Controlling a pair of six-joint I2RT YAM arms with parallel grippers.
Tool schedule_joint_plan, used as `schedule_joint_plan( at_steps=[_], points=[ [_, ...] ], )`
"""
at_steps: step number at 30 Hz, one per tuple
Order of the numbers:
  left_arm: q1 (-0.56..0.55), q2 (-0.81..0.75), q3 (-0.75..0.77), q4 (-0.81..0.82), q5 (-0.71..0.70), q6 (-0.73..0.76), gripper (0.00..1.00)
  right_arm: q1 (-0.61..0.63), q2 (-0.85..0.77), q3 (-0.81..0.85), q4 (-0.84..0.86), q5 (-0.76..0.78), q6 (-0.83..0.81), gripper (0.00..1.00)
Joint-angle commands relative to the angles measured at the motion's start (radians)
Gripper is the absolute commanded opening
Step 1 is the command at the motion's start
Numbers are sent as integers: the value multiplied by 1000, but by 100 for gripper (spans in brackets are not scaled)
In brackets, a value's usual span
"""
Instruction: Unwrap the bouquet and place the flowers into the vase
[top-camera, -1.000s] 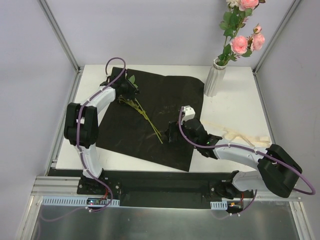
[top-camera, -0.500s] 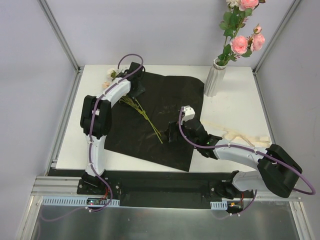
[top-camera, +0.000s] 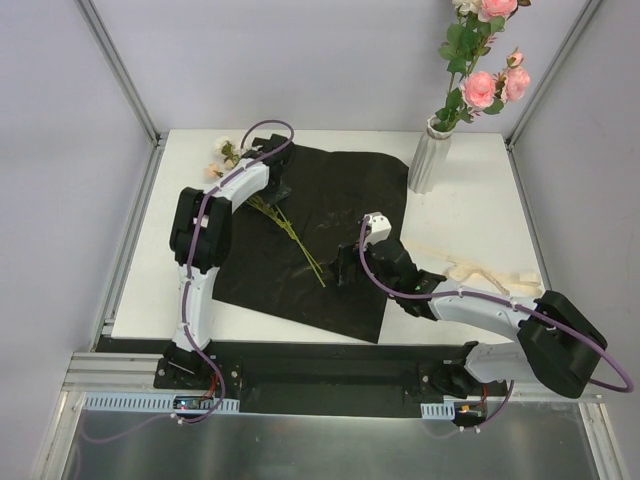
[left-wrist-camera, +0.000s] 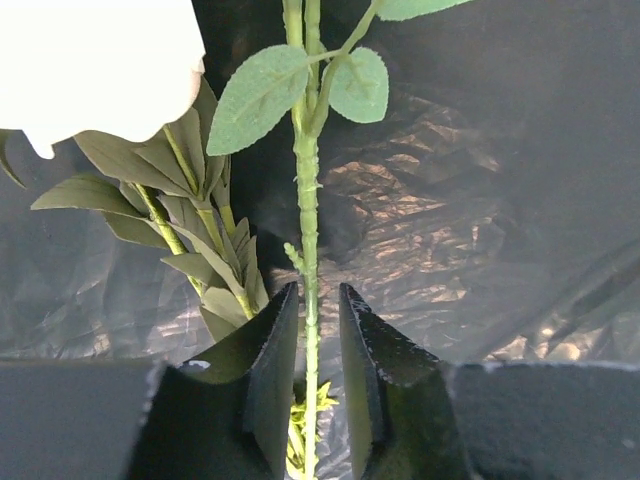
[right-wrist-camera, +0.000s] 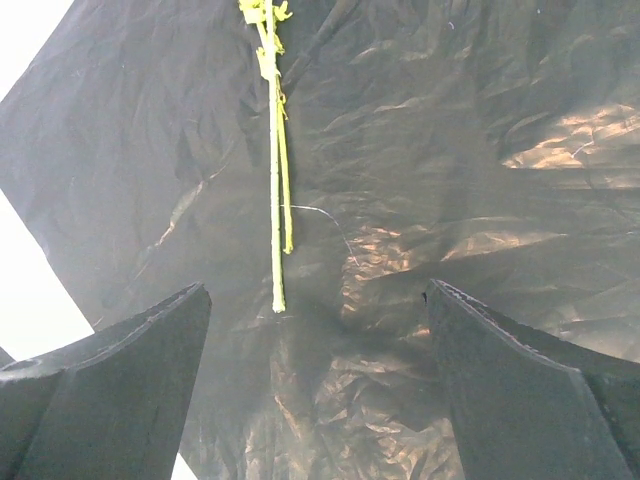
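Left wrist: you've got the left fingers (left-wrist-camera: 268, 355) straddling a flower stem (left-wrist-camera: 306, 190) on the black paper (left-wrist-camera: 480, 200), stem running lengthwise through their narrow gap, not pinched yet; right fingers (right-wrist-camera: 125, 375) spread wide near its cut ends, vase (top-camera: 428, 160) well apart.

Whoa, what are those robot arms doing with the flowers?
The black paper lies spread flat. The left gripper has its jaws either side of a green stem on it, not yet pinching. The right gripper hangs wide open near the stem ends. Pink roses already stand in the white vase.
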Motion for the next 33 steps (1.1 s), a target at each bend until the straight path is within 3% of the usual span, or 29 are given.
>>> schedule_joint_plan(
  at_steps=[1, 6, 10, 18, 25, 27, 33],
  points=[
    [-7, 20, 38, -33, -27, -8, 21, 6, -33, -3, 56, -9, -13, 90],
    [-7, 36, 56, -36, -30, 9, 15, 6, -33, -3, 56, -9, -15, 90],
    [-7, 39, 104, -41, -29, 41, 0, 6, -34, -5, 56, -6, -17, 91],
    [-5, -105, 193, -47, -12, 68, 0, 6, -33, -6, 54, 8, -12, 90],
    [-5, -358, 247, -20, 94, 99, 0, 6, -31, 3, 33, 18, -3, 90],
    [-5, -421, 195, 41, 173, 154, 0, 4, -34, 9, 15, 28, 3, 90],
    [-4, -800, -283, 356, 502, 333, 0, 0, -23, 84, -128, 12, 9, 90]
  ],
)
